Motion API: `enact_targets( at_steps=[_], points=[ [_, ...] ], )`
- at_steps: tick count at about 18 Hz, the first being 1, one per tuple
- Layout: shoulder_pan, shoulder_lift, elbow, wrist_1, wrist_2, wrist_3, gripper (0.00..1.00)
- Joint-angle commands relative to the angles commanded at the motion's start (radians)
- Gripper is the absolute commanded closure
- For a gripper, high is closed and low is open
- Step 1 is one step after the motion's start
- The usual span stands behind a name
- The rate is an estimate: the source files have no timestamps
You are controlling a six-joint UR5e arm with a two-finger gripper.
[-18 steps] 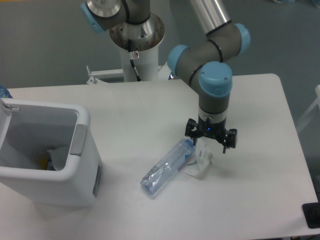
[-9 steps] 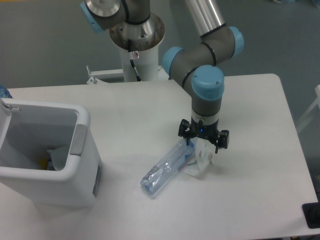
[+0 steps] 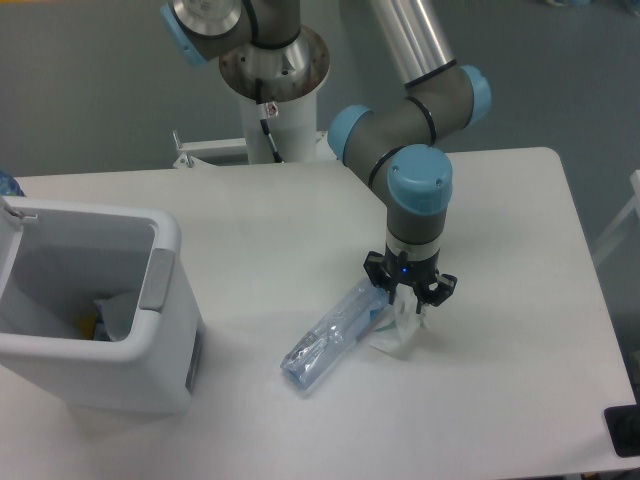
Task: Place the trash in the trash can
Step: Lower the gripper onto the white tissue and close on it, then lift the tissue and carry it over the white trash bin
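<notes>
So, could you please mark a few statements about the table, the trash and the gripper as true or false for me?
1. The crushed bottle lies on the white table. True.
2. The gripper is above the trash can. False: it is down at the white wrapper, near the bottle's cap end, far to the right of the can.
3. The trash can is tipped on its side. False: it stands upright, opening upward.
4. Something already lies inside the trash can. True: pale and yellowish items show at its bottom.
5. The bottle is inside the can. False: it is on the table.
</notes>
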Motion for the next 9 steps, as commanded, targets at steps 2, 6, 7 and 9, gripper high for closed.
enact_targets(
  at_steps=[2,6,7,9],
  points=[
    [0.009,0.005,0.019,-0.008,-0.005,-0.002,1.0],
    [0.011,0.037,0.034,-0.011,-0.087,-0.05,1.0],
    [0.011,0.052,0.046,-0.011,-0.154,-0.089,1.0],
    [0.009,0.074,0.103,-0.011,-0.289,-0.194,1.0]
  ],
)
